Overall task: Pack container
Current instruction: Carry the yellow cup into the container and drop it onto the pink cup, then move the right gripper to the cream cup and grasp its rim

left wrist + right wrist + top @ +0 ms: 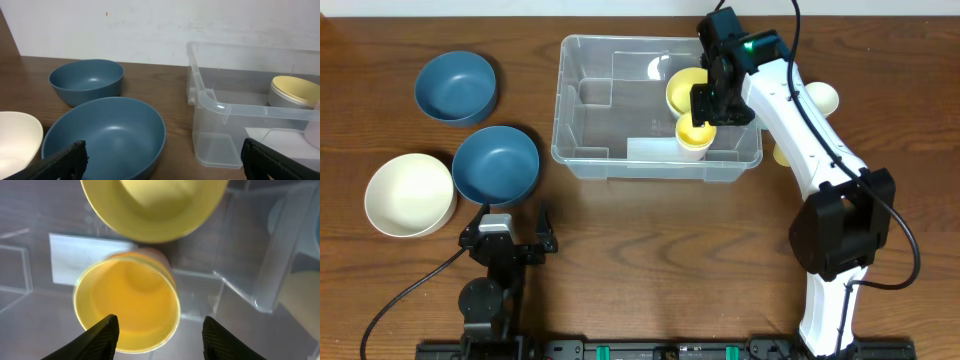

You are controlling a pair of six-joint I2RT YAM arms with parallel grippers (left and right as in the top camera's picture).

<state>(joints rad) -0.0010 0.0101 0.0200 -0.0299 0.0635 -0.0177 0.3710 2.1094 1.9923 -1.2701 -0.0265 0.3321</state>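
The clear plastic container (pixel 561 110) stands at the table's back middle. Inside it, at the right end, are a yellow bowl (pixel 682 88) and a yellow cup (pixel 694 137). My right gripper (pixel 716 102) hangs over them inside the container. In the right wrist view its jaws (pixel 160 340) are open above the upright cup (pixel 127 302), which sits off to their left, with the bowl (pixel 152 205) beyond it. My left gripper (pixel 510 240) is open and empty near the front edge. In the left wrist view the container (pixel 240 110) is to the right of the left gripper (pixel 162 160).
Two blue bowls (pixel 456 86) (pixel 496 164) and a cream bowl (pixel 410 193) sit left of the container. A cream cup (pixel 822 97) and a yellow item (pixel 782 155) lie right of it, partly behind the right arm. The nearer blue bowl (pixel 105 137) is just ahead of the left jaws.
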